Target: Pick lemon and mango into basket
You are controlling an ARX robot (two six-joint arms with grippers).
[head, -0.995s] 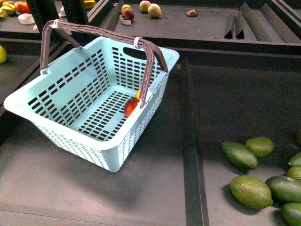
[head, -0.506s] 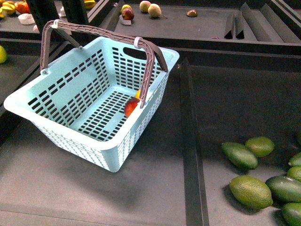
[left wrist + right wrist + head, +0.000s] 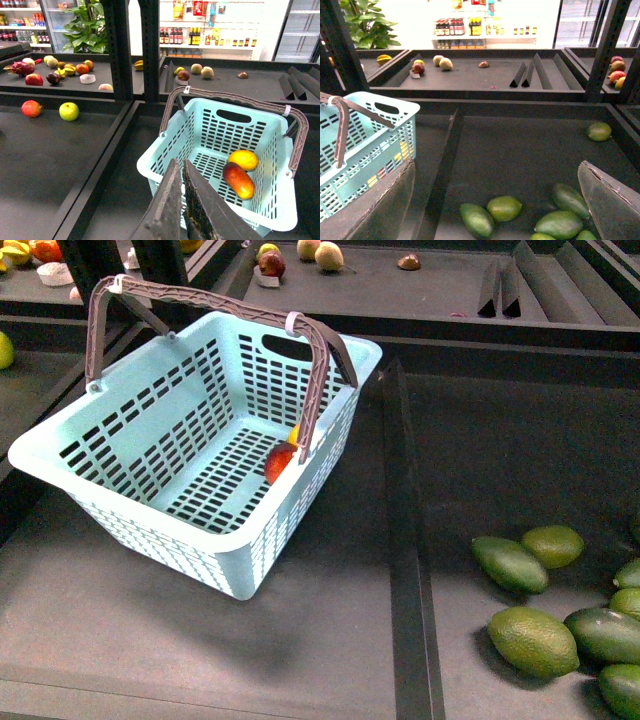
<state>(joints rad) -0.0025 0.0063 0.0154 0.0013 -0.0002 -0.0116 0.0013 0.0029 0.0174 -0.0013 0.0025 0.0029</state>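
Count, current frames:
- basket (image 3: 130, 455): 1, with 2 brown handles (image 3: 318, 375).
- Inside it, just beyond the left gripper's (image 3: 181, 200) tips: 1 lemon (image 3: 243, 160), 1 mango (image 3: 238, 180).
- green fruits (image 3: 532, 642): 7 in the front view, near the right gripper (image 3: 495, 200).
- Black dividers (image 3: 525, 75): 2, well beyond the right gripper.

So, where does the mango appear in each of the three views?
Front view: mango on the basket floor, behind the near handle.
Left wrist view: lying in the basket beside the lemon.
Right wrist view: partly visible through the slots in the basket's side.
Shared landmark: the basket.
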